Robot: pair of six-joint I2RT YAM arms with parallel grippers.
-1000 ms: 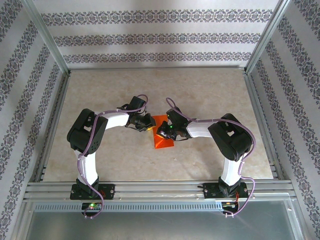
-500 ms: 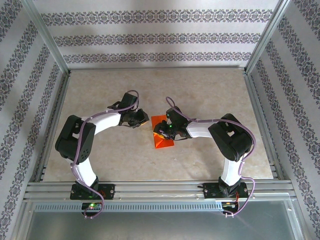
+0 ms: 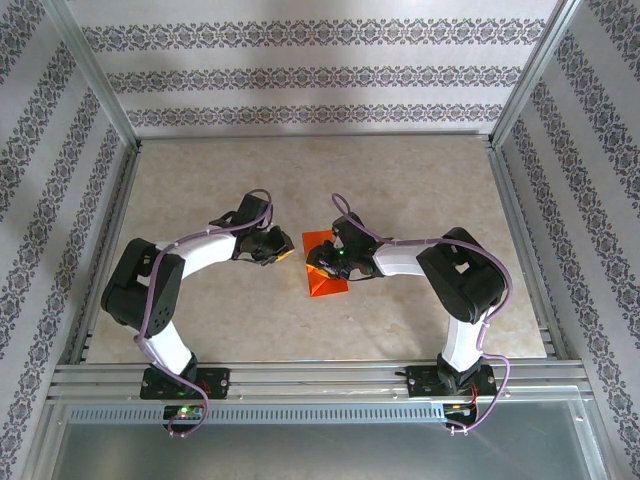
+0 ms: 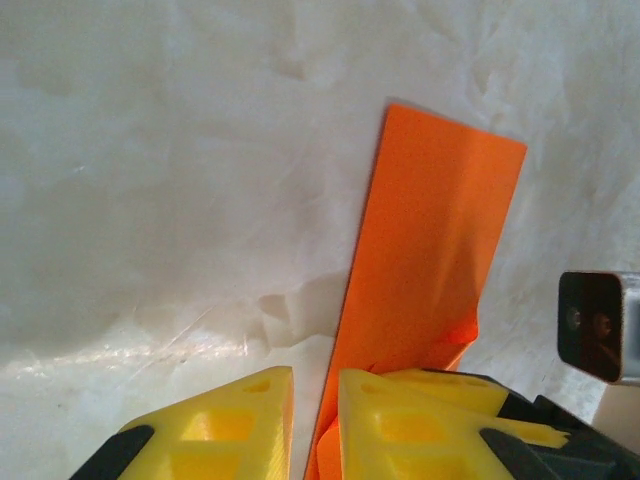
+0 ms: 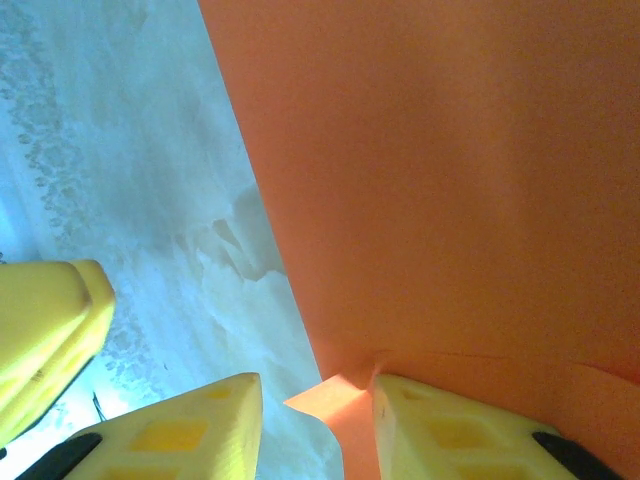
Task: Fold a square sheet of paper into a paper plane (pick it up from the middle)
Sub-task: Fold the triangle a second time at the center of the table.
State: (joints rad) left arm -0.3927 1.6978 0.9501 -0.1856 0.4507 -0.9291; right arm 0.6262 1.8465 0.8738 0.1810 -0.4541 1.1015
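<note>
Marbled table (image 3: 400, 180) inside patterned walls (image 3: 320, 75), with an orange paper (image 3: 330, 285) lying mid-table.
From above, the paper looks flat, with the left gripper (image 3: 283, 254) just short of its left edge and the right gripper (image 3: 320, 260) over it. The left wrist view adds a lifted strip with shadow beneath, its edge running beyond narrow jaws; it is not pinched. The right wrist view shows jaws partly apart, straddling the paper's edge.

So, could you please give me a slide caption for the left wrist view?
Left gripper just clear of one edge of the orange paper on a pale table.
</note>
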